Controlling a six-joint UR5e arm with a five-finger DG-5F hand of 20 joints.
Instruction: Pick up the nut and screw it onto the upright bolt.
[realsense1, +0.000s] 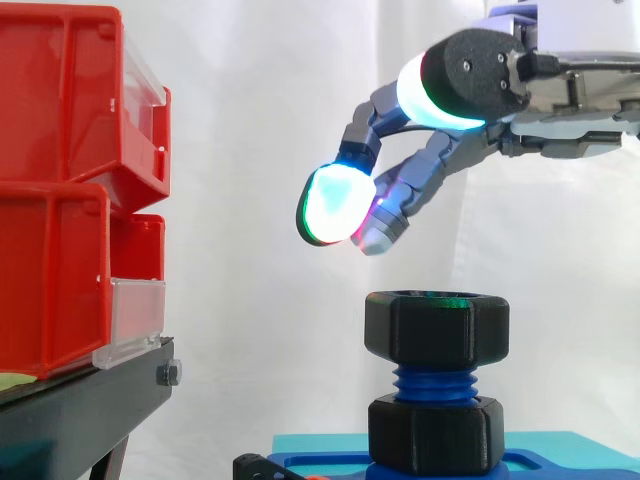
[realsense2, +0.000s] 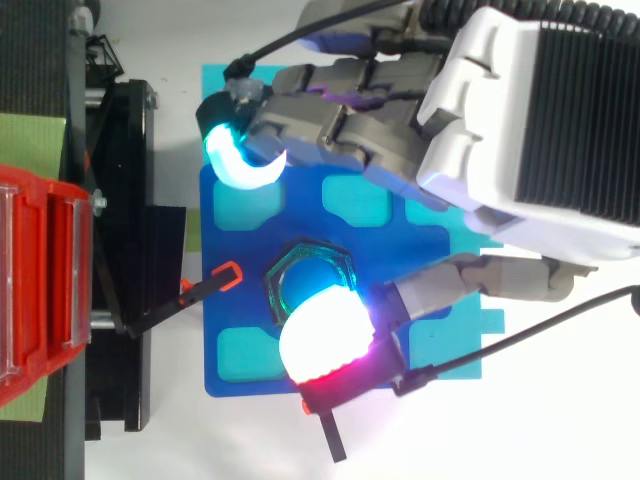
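A black hexagonal nut (realsense1: 437, 327) sits on top of the upright blue threaded bolt (realsense1: 434, 382). A second black nut (realsense1: 436, 432) sits lower on the bolt, at the blue base plate (realsense2: 240, 330). From above, the top nut (realsense2: 300, 262) shows as a dark hexagon partly covered by a glowing fingertip (realsense2: 318, 333). My hand (realsense1: 480, 95) hovers above and to the right of the nut, apart from it. Its fingers (realsense1: 336, 203) hang loosely bent downward with nothing between them.
Red bins (realsense1: 70, 190) stacked on a black stand (realsense1: 90, 400) stand at the left. The base plate rests on a cyan sheet (realsense2: 460, 330). A small black lever with an orange tip (realsense2: 205, 288) lies at the plate's left edge.
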